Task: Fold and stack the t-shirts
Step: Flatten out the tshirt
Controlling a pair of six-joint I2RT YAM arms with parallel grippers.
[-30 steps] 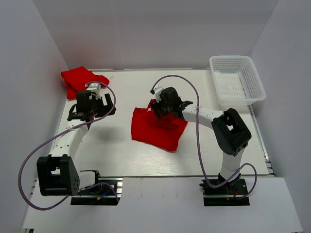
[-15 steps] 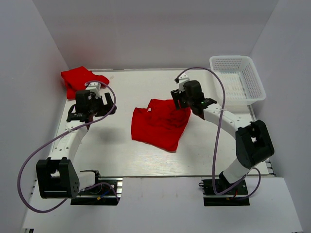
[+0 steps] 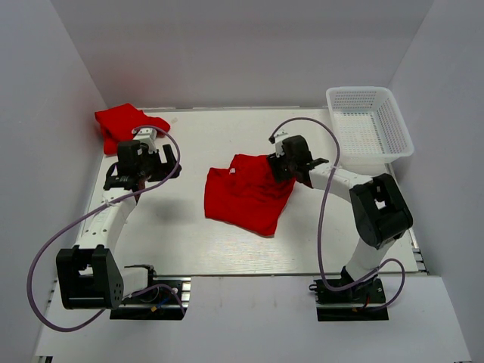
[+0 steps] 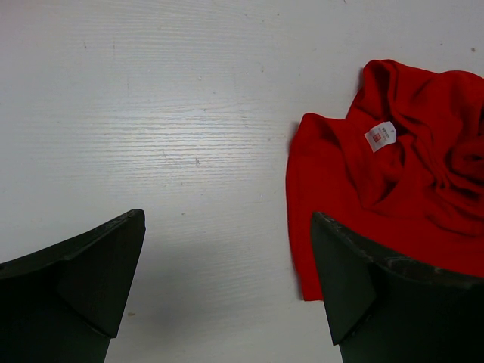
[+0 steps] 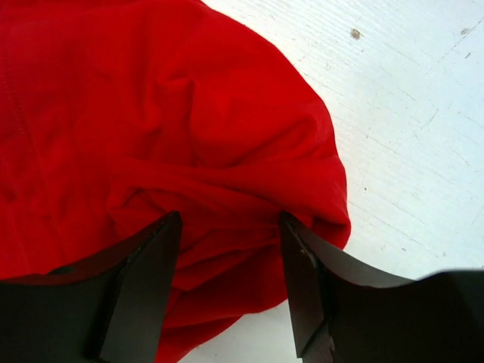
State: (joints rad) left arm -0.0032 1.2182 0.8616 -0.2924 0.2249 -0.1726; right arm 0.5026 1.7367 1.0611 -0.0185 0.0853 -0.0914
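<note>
From above, a crumpled t-shirt [image 3: 248, 193] lies mid-table and a second t-shirt [image 3: 125, 123] sits far left. Left wrist: the left gripper [image 4: 227, 227] hangs over the table [image 4: 151, 113], jaws wide apart. Right wrist: the right gripper [image 5: 229, 227] has its jaws apart around a cloth bump. A thin pinch might slip.

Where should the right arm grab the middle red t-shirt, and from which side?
Pinch the raised fold at the far-right corner of the middle t-shirt, coming in at a slant from the right. There the cloth bunches into a ridge by the rounded edge, narrow enough for the right tool, whose open jaws straddle it. The flatter middle likely gives nothing to pinch.
</note>
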